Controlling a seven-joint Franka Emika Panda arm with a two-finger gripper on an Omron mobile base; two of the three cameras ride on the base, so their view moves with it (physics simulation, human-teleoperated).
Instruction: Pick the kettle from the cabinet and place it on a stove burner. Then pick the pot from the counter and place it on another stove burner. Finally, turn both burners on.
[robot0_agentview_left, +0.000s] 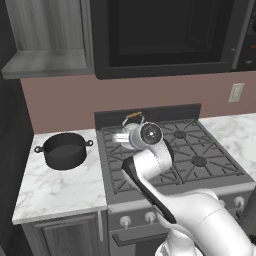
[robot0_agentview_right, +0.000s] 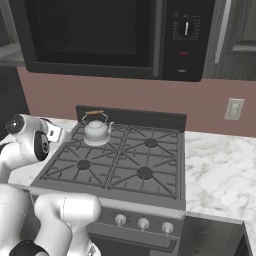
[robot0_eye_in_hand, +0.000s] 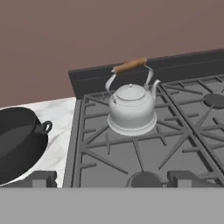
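L to R: open cabinet (robot0_agentview_left: 47, 37) at upper L, pot (robot0_agentview_left: 64, 149) below it on the marble bench (robot0_agentview_left: 60, 187), apart from the stove (robot0_agentview_right: 120, 160) edge. Kettle (robot0_eye_in_hand: 131, 107) stands upright on the rear-L burner (robot0_eye_in_hand: 131, 127) grate, wood-topped handle up, spout to the R. Fingers (robot0_eye_in_hand: 112, 178) spread wide w/ nothing between them, well above the front-L grate, aimed at the kettle but short of it; microwave (robot0_agentview_right: 105, 35) above the stove.
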